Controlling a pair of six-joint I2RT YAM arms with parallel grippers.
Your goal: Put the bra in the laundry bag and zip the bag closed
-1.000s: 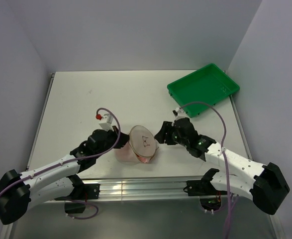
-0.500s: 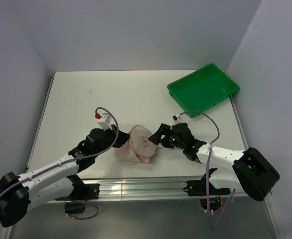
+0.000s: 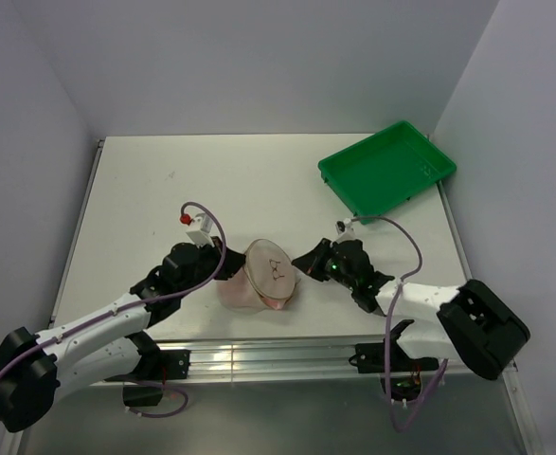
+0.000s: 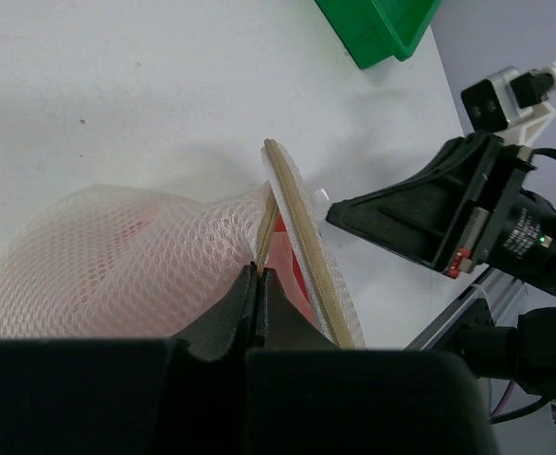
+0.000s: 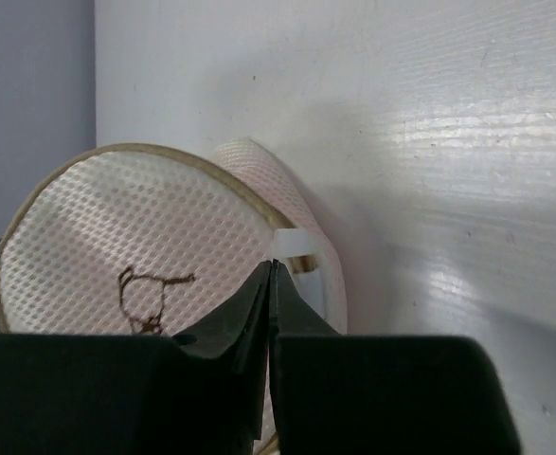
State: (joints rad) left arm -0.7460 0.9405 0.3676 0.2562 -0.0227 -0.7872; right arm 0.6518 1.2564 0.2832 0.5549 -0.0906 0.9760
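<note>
The laundry bag [image 3: 266,275] lies near the table's front middle, its marked upper half [image 5: 135,256] raised on edge. The pink bra [image 4: 292,270] shows in the gap and through the mesh [image 4: 116,256]. My left gripper [image 3: 224,269] is shut on the tan zip rim of the lower half [image 4: 259,273]. From the right, my right gripper [image 3: 301,266] has its jaws shut together, the tips just at the lower edge of the white zip pull [image 5: 296,248] at the bag's rim [image 5: 273,265]. The same pull [image 4: 320,199] shows at the right fingertips [image 4: 339,210] in the left wrist view.
A green tray [image 3: 386,171] stands at the back right corner, also seen at the top of the left wrist view as the green tray [image 4: 377,24]. The table's front rail [image 3: 268,358] runs just below the bag. Walls close in on three sides.
My right gripper has moved in toward the bag's right rim and shut at the white zip pull. The left gripper and the bag have stayed put.
</note>
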